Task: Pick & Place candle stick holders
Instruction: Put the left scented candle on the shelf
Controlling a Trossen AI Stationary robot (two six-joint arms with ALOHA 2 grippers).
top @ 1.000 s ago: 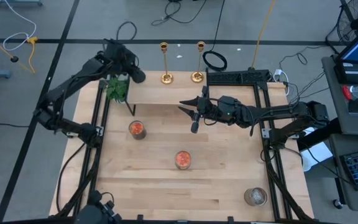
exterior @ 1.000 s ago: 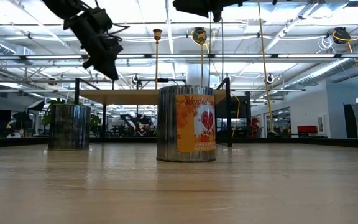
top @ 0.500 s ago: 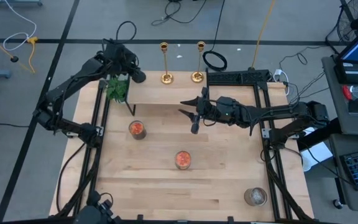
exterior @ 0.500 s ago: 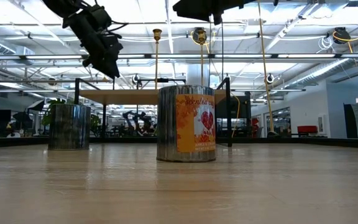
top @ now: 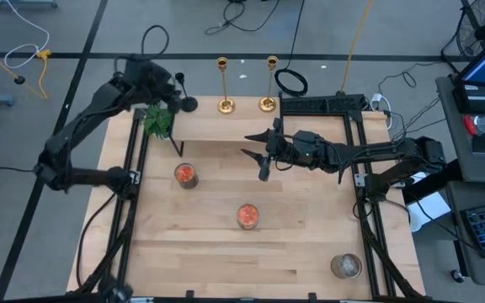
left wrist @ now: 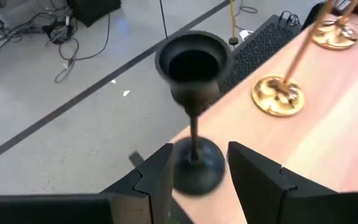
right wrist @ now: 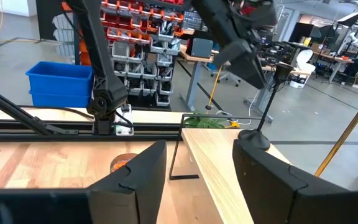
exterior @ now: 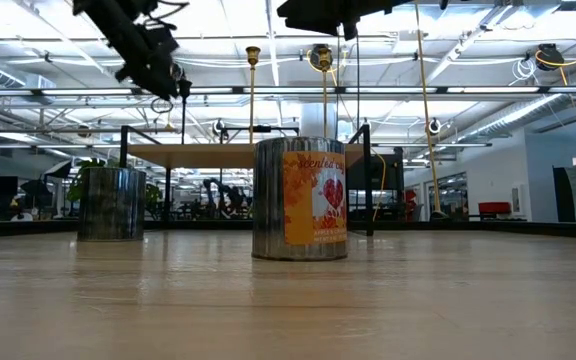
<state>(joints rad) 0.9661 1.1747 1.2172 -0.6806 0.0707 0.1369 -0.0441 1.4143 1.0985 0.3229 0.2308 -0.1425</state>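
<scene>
Left claw (left wrist: 194, 180) open, just left of black candle stick holder (left wrist: 192, 112) standing upright on raised shelf (top: 226, 126) at worktop's (top: 293, 210) far-left edge, base between fingers. Right claw (top: 259, 157) open, hovering mid-worktop.

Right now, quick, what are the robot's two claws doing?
Left gripper: jaws open, one on each side of the black candle stick holder, not gripping it.
Right gripper: jaws open, holding nothing, over the table.
</scene>
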